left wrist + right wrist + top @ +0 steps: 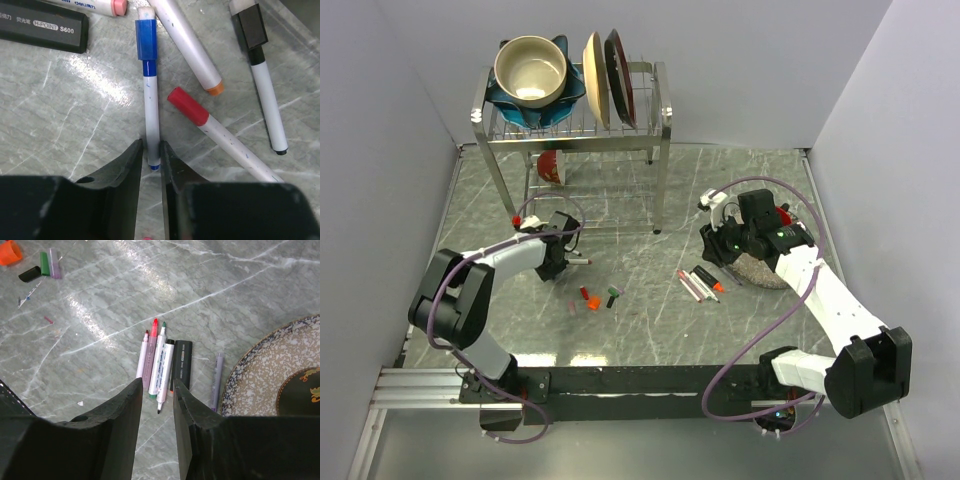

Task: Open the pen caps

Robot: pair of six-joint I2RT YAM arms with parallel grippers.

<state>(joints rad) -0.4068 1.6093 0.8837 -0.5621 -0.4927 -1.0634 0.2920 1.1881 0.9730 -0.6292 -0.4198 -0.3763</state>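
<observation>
Low over the marble table (650, 330), the left gripper (151, 165) points down, jaws flanking the tail of a blue-capped pen (151, 120), grip unclear; the right gripper (157, 395) hovers with jaws parted above uncapped pens (160, 356).

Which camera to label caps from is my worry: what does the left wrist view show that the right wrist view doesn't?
Left wrist only: a blue-capped pen, its end between the left fingers, a red-capped pen. Right wrist only: a row of pens, a patterned plate, loose caps. Both: marble tabletop and that arm's own fingers.
</observation>
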